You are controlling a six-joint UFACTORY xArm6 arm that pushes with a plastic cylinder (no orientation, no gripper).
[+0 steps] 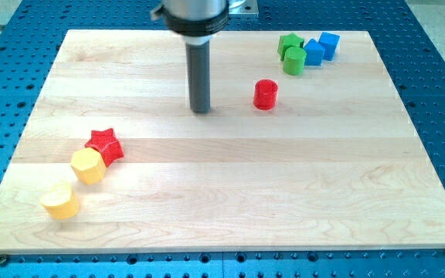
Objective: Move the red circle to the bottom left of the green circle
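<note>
The red circle [265, 94] stands on the wooden board [222, 193], right of centre near the view's top. The green circle [293, 60] is up and to the right of it, apart from it. My tip [200, 110] rests on the board to the left of the red circle, with a clear gap between them. The rod rises straight up to the arm at the view's top.
A green star [289, 42] touches the green circle from above. Two blue blocks [313, 52] [328, 44] sit right of them. At the view's lower left lie a red star [104, 144], a yellow hexagon [88, 165] and a yellow block [60, 201].
</note>
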